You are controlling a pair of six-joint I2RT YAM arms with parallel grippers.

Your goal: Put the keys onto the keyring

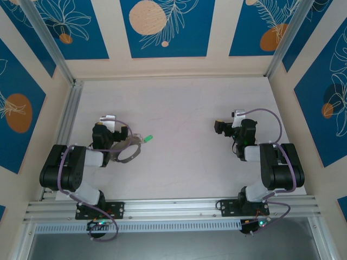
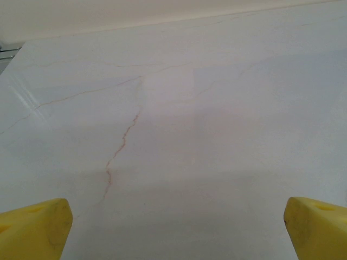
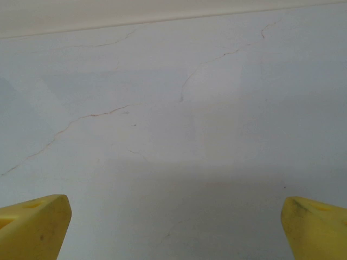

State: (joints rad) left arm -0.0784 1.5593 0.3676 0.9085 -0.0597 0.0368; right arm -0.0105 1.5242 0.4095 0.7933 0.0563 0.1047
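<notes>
Pale veined tabletop point(image 1: 179, 103) beneath two folded arms point(image 1: 68, 168), left tool point(image 2: 173, 227) and right tool point(image 3: 173, 227) wide, empty.

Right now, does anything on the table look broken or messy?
Nothing spilled or broken. Thin reddish lines on the white tabletop resemble cracks, probably just its pattern. The tiny green-headed key lies beside the silvery metal keyring.

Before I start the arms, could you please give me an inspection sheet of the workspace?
Surface: pale table, thin reddish veins.
Job's things: grey ring flat beside left arm; green key close to its right.
Clutter: nothing seen.
Pincers: left pincer and right pincer open, holding nothing.
Cables: purple cables looped along both arms.
Surroundings: blue leaf-print panels, metal rail.
</notes>
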